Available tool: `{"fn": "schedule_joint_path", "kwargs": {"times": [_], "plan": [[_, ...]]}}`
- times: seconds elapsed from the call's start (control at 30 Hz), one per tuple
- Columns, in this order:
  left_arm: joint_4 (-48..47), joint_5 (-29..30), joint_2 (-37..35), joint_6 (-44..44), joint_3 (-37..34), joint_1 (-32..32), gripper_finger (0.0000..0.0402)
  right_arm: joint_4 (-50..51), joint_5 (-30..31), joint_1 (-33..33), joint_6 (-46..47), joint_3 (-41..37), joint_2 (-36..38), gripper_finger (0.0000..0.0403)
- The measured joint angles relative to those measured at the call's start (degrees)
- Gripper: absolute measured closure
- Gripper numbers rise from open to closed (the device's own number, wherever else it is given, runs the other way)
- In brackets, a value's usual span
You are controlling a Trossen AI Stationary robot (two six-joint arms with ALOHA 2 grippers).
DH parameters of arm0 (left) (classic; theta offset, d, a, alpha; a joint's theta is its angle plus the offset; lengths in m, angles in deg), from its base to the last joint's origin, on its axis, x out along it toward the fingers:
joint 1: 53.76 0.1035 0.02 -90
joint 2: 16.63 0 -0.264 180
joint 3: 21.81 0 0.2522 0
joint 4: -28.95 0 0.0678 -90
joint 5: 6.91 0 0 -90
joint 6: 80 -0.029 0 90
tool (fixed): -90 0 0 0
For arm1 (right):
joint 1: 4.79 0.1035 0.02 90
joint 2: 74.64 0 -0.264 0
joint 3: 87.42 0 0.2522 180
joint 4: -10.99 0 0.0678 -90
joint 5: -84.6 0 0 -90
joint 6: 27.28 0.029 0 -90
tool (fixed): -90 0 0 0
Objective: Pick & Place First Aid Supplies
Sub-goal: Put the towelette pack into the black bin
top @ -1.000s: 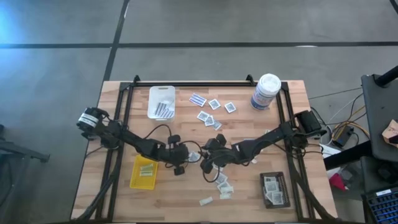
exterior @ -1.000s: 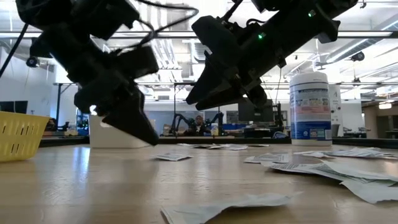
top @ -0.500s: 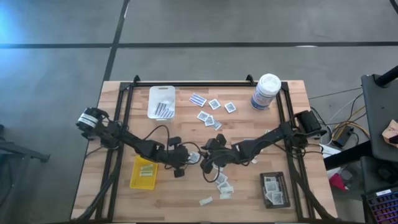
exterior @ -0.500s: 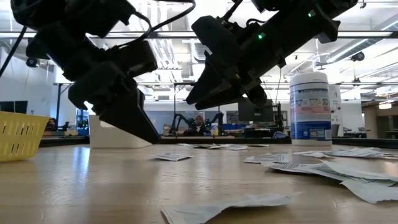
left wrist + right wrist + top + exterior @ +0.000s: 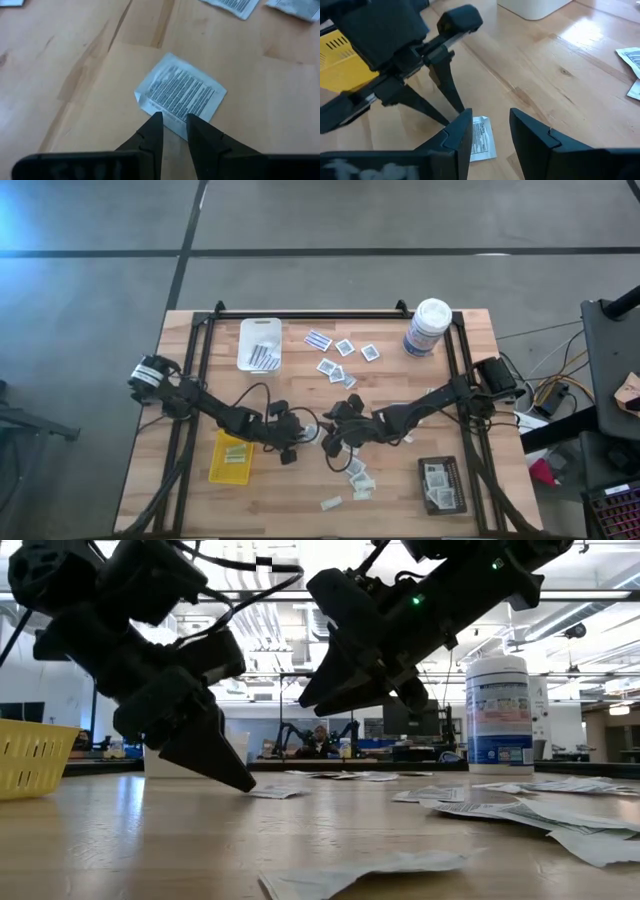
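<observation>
Small white square printed packet [image 5: 181, 93] lain flat mid-desk, left gripper [image 5: 173, 120] tips lowered to its edge, parted narrowly, right gripper [image 5: 491, 126] held released just beside

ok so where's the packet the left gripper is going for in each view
High view: the packet lies mid-table between the two grippers.
Low view: flat on the wood, just past the left gripper tip.
Left wrist view: centre, printed side up, just beyond the fingertips.
Right wrist view: low, between that arm's own fingers.
Shared landmark: the left gripper.
</observation>
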Motion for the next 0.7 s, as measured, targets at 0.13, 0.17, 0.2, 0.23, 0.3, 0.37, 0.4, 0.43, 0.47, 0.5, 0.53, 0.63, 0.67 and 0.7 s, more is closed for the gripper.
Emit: {"fn": "schedule_joint_path", "kwargs": {"times": [0.13, 0.17, 0.2, 0.23, 0.3, 0.37, 0.4, 0.43, 0.47, 0.5, 0.53, 0.63, 0.67, 0.7], "plan": [[1.3, 0.5, 1.9, 0.1, 0.1, 0.0, 0.0321, -0.1, 0.1, 0.0, 0.1, 0.0, 0.0, 0.0283], [1.4, 0.7, 2.3, 0.4, 0.2, 0.0, 0.0321, -0.1, 0.1, 0.0, 0.1, 0.0, 0.0, 0.0284], [1.5, 1.0, 2.8, 0.6, 0.2, 0.0, 0.0321, -0.1, 0.1, 0.0, 0.1, 0.0, 0.0, 0.0286], [1.6, 1.4, 3.3, 0.9, 0.3, 0.0, 0.0321, -0.1, 0.0, 0.0, 0.3, 0.0, 0.0, 0.0287], [1.6, 1.5, 4.1, 1.6, 0.3, 0.0, 0.0321, 0.0, -1.0, 0.0, 1.6, 0.0, 0.0, 0.0286], [1.4, 1.5, 4.7, 2.0, 0.3, -0.2, 0.0321, 0.3, -3.0, 0.0, 3.8, 0.0, 0.0, 0.0284], [1.3, 1.5, 4.9, 2.4, 0.3, -0.2, 0.0321, 0.5, -3.5, 0.0, 4.9, -0.1, 0.0, 0.0281], [1.2, 1.6, 4.9, 2.7, 0.3, -0.3, 0.0321, 1.0, -3.6, 0.0, 6.1, -0.2, 0.0, 0.0279], [1.2, 1.7, 5.0, 3.0, 0.2, -0.4, 0.0321, 1.6, -3.7, 0.0, 7.7, -0.3, 0.0, 0.0276], [1.1, 1.7, 5.0, 3.3, 0.2, -0.5, 0.0321, 2.3, -3.7, 0.0, 9.3, -0.5, 0.0, 0.0273], [1.0, 1.7, 5.0, 3.5, 0.2, -0.5, 0.0321, 2.8, -3.7, -0.1, 10.8, -0.7, 0.0, 0.0271], [0.9, 1.6, 5.0, 5.2, 0.2, -0.5, 0.0321, 3.4, -4.8, -0.3, 15.4, -1.6, 0.0, 0.0264], [0.9, 1.6, 5.0, 6.0, 0.2, -0.5, 0.0321, 3.5, -4.9, -0.3, 16.8, -2.0, 0.0, 0.0263], [0.8, 1.6, 5.1, 6.6, 0.2, -0.6, 0.0321, 3.5, -4.9, -0.3, 18.1, -2.5, 0.0, 0.0261]]}}
